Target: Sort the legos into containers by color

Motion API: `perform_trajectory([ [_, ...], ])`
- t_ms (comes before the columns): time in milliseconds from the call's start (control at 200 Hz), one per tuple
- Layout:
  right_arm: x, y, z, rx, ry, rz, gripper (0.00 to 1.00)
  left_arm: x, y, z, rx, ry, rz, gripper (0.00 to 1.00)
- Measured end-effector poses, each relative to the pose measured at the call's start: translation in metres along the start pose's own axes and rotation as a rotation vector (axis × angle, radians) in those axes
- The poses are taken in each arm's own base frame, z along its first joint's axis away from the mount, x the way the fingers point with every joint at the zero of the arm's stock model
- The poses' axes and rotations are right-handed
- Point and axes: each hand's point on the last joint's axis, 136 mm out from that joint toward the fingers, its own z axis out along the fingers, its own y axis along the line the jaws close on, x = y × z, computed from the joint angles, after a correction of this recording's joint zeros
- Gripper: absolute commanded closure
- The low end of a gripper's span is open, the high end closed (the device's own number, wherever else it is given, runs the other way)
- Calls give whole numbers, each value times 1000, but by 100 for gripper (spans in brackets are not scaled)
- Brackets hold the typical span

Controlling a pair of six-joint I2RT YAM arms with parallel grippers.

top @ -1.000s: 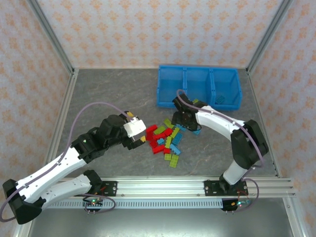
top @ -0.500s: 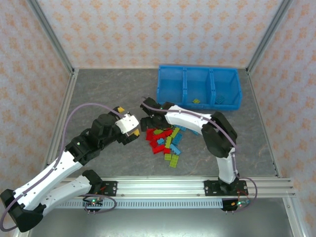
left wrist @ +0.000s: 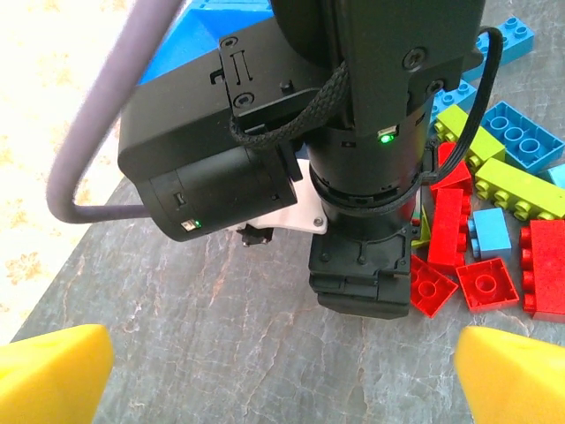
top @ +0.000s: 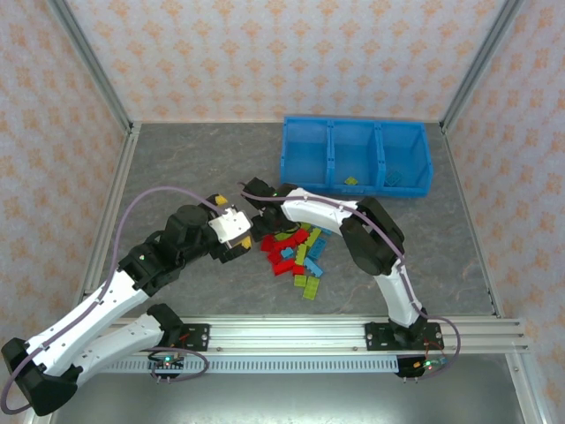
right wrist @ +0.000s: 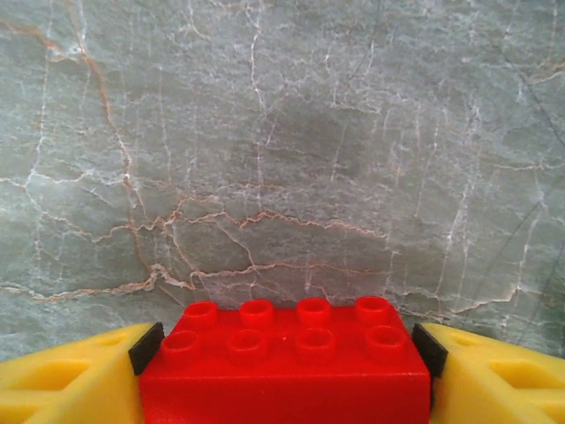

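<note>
My right gripper is closing on a red lego, a two-by-four brick with a black pad at each end. From above, the right gripper reaches to the left edge of the legos pile of red, yellow-green and light blue bricks. My left gripper stands wide open right beside it. In the left wrist view the left gripper has bare table between its yellow fingertips, with the right arm's black wrist just ahead. The containers are three compartments of one blue bin.
A yellow-green brick lies in the middle compartment and a blue one in the right one. Loose red, green and blue bricks lie right of the left gripper. Metal frame posts and patterned walls enclose the table.
The right arm swept left from the bin side of the pile to its left edge and is closing on a red brick. The left arm drew back slightly to the left.
</note>
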Motion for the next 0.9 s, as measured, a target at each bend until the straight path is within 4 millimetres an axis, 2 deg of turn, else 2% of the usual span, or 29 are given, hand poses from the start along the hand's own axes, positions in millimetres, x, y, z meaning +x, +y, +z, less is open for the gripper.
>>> perform_trajectory([
  [135, -1, 1, -4, -6, -8, 10, 43, 0, -1, 0, 4, -2, 7, 0],
  [205, -4, -1, -15, -8, -35, 19, 46, 0, -1, 0, 6, -4, 7, 0],
  [265, -6, -4, -32, -8, -75, 37, 49, -1, -1, -1, 5, -6, 6, 0],
  [340, -17, -13, -64, -11, -162, 75, 50, 0, -1, -2, 2, -10, 6, 0],
  [405, -34, -30, -97, -3, -272, 135, 50, 0, -1, -3, -1, -15, 5, 0],
  [470, -56, -59, -130, 27, -393, 212, 50, 0, -1, -3, -2, -18, 5, 0],
  [505, -68, -77, -143, 50, -452, 252, 50, 0, -1, -3, -2, -18, 5, 0],
  [576, -90, -112, -158, 110, -527, 323, 50, 0, -1, -3, -2, -17, 5, 0],
  [636, -108, -138, -158, 162, -550, 365, 49, 0, -1, -2, -1, -17, 5, 0],
  [716, -137, -160, -141, 209, -557, 390, 43, 0, -1, -2, 0, -15, 5, 0],
  [801, -159, -170, -115, 236, -531, 386, 31, 0, -1, -1, -1, -15, 5, 0],
  [901, -176, -171, -90, 251, -490, 363, 23, 2, -3, 1, 2, -11, 5, 0],
])
